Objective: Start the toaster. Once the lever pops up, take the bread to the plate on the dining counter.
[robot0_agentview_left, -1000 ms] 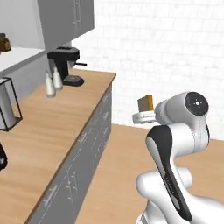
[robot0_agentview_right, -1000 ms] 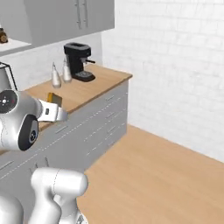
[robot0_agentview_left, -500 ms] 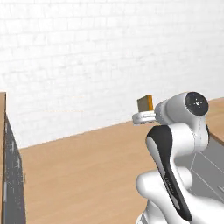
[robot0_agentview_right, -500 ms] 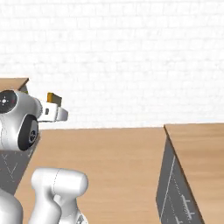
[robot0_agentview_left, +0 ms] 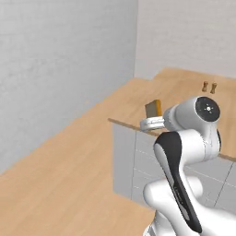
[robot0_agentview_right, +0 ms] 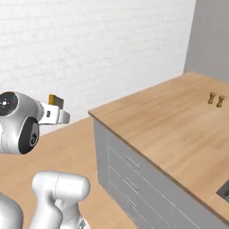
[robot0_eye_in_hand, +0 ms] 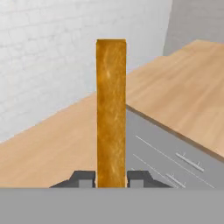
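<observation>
Gripper (robot0_eye_in_hand: 111, 177) clamped shut on the bread (robot0_eye_in_hand: 111, 109), slice edge-on, long axis running straight out from the jaws, held in the air off the near corner of the dining counter (robot0_agentview_right: 179, 125). Plate not visible; the countertop lies ahead and right of the slice.

Two small brown shakers (robot0_agentview_right: 216, 99) — standing side by side.

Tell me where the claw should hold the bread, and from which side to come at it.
As held now: the bread stands on edge, so pinch its two flat faces near the bottom crust, coming along the slice's plane level, from the side crust that faces the robot. The claw is shut on it this way; thin faces suit a narrow pinch.
</observation>
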Controlling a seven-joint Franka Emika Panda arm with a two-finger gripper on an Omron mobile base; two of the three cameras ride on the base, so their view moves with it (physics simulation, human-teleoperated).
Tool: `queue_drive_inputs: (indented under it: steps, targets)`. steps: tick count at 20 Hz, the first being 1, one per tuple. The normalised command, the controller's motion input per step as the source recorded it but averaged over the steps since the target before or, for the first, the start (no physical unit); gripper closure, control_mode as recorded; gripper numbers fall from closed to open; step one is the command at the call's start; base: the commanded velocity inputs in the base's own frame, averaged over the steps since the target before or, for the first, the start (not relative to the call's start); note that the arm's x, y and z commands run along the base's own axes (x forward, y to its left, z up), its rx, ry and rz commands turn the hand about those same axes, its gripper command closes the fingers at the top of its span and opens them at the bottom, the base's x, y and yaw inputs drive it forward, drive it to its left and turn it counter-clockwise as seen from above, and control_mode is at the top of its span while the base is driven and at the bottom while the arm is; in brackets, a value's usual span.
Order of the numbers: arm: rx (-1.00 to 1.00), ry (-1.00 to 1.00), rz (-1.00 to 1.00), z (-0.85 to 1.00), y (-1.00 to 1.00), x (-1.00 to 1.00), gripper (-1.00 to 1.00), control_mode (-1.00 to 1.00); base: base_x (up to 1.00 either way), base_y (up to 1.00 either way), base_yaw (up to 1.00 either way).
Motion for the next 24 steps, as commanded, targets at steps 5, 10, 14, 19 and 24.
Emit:
queue_drive_inputs:
  steps: [5,10,14,19,24]
  targets:
    - [0.0,0.0,0.0,0.0,0.0,0.0,1.0,1.0,0.27,0.67,-0.78]
    - [0.0,0.0,0.0,0.0,0.0,0.0,1.0,1.0,0.5,1.0,-0.5]
    - [0.0,0.0,0.0,0.0,0.0,0.0,1.0,1.0,0.24,0.91,-0.4]
    - [0.0,0.0,0.0,0.0,0.0,0.0,1.0,1.0,0.0,0.28,-0.65]
    - [0.0,0.0,0.0,0.0,0.0,0.0,1.0,1.0,0.0,0.25,-0.75]
